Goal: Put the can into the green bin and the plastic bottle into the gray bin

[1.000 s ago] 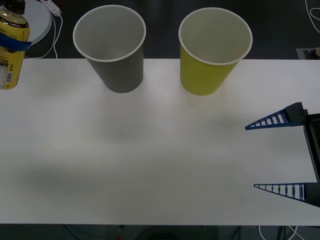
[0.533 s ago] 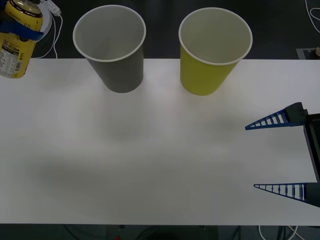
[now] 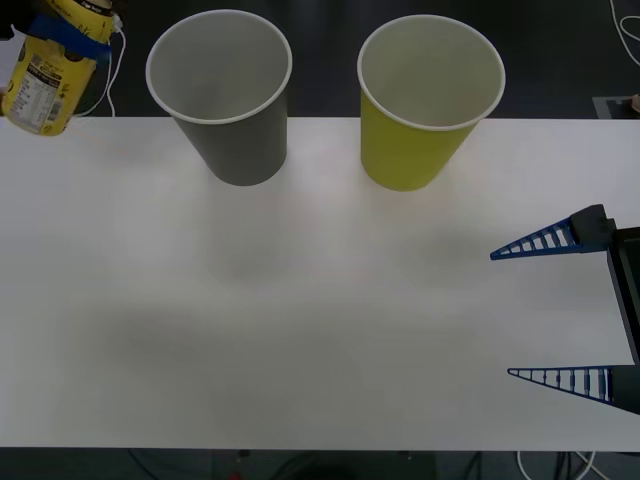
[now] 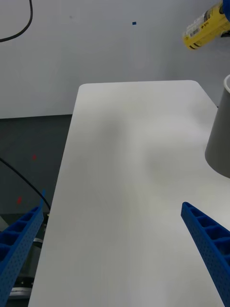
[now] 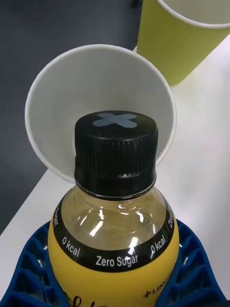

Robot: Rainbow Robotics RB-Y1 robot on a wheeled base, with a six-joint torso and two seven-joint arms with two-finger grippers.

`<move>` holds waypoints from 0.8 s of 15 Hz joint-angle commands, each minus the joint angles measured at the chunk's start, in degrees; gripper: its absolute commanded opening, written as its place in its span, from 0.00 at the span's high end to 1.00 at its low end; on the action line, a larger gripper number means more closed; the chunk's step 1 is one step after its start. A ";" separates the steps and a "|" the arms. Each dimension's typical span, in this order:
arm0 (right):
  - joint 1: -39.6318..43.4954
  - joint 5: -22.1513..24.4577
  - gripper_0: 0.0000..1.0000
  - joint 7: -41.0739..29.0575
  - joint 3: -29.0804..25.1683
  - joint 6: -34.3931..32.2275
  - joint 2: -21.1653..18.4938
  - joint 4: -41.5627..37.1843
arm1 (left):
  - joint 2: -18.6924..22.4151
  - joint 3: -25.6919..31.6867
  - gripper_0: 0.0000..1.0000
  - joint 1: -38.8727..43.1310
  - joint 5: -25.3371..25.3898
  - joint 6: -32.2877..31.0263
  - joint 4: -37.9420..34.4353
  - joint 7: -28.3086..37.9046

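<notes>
- The bottle (image 5: 115, 211) hangs tilted in the air at the table's far left corner, beside the gray cup (image 3: 222, 95) and above its rim level, cap toward the cup's mouth
- The left claw (image 5: 115, 278) is clenched around its body, the 2 blue fingers (image 5: 28, 268) wrapping the label band
- It looks light and stiff, its smooth wall likely slippery; mid-body below the shoulder seems the safest hold
- The green cup (image 3: 428, 100) stands just beside the gray one
- The right claw (image 3: 560, 312) waits spread wide over the table's right edge
- No can is visible; the bottle's cap end is cut off in the front view
</notes>
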 commanded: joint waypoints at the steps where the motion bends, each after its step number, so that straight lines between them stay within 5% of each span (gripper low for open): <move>1: 0.00 0.00 0.00 0.00 0.00 0.00 0.00 0.00 | -2.70 -3.15 1.00 -4.36 -0.90 -1.23 3.26 -0.09; 12: 0.00 0.00 0.00 0.00 0.00 0.00 0.00 0.00 | -16.41 -5.09 1.00 -15.70 -10.57 -4.13 17.59 0.35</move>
